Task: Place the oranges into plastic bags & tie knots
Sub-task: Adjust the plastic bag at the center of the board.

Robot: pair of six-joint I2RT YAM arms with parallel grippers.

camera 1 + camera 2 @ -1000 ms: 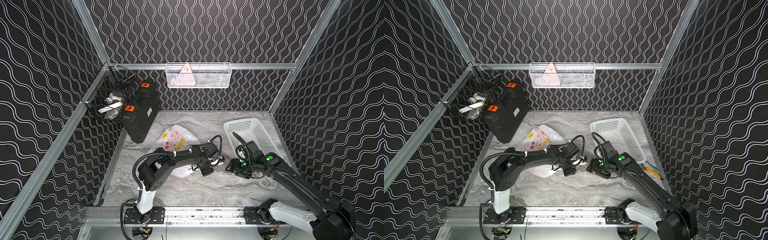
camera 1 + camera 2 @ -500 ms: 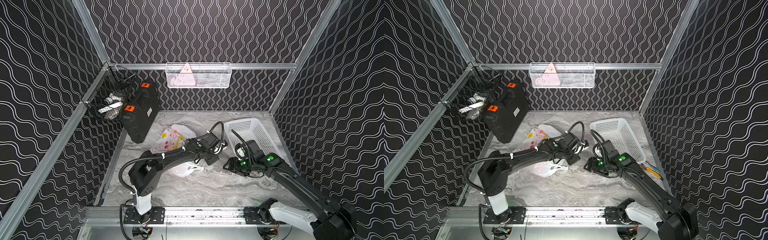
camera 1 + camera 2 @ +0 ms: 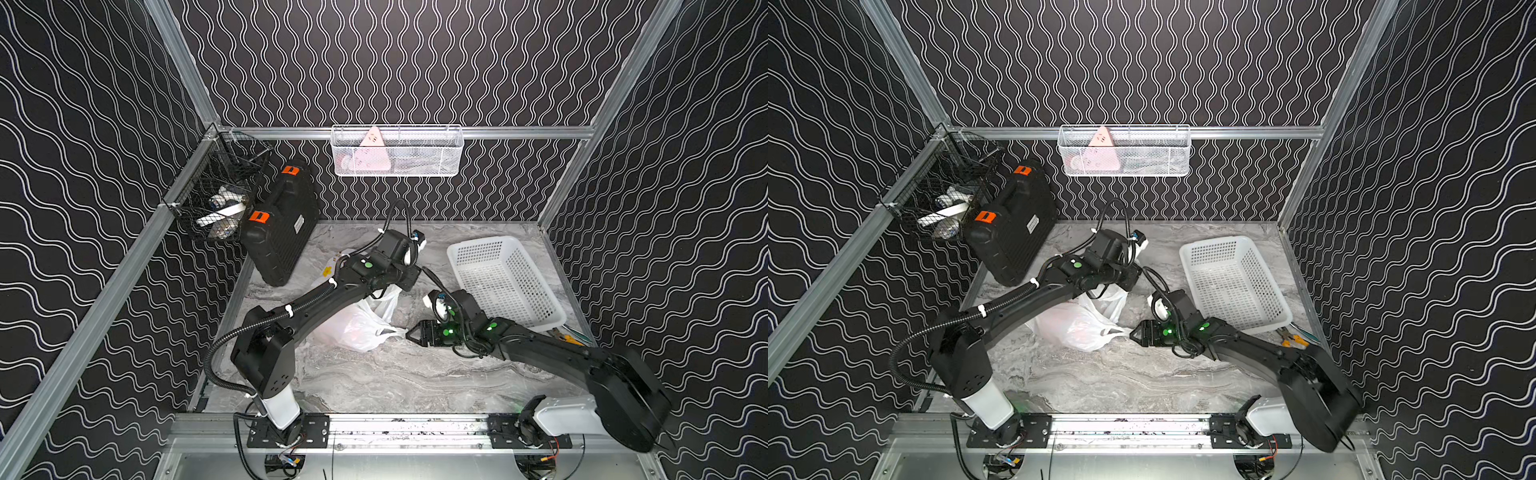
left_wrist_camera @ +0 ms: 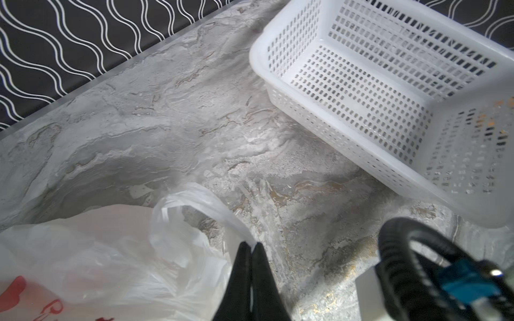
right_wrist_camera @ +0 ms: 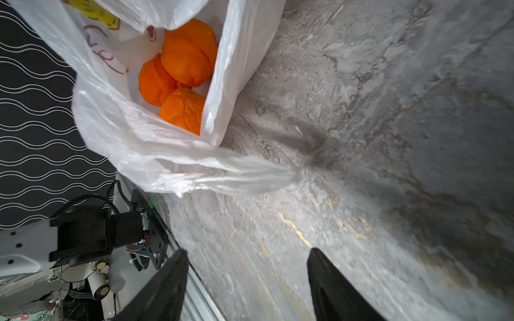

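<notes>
On the grey marbled tabletop [image 3: 395, 382], left of a white perforated basket [image 3: 480, 244], the printed white carrier bag [image 3: 361, 332] lies on its side, mouth toward the right arm [image 3: 540, 353]. Three oranges [image 5: 180, 80] show inside it; a fourth, if bagged, is hidden by plastic. Loading looks finished and the knot stage is in hand. The left jaws are clenched on one handle loop [image 4: 203, 198], holding it raised. The right jaws stand released and empty, near what looks like the other handle strip [image 5: 244, 178], which sticks out in the air. The next move calls for them to close on that thin strip. In both top views the left arm [image 3: 316, 303] covers much of the bag, and no knot can be made out.
</notes>
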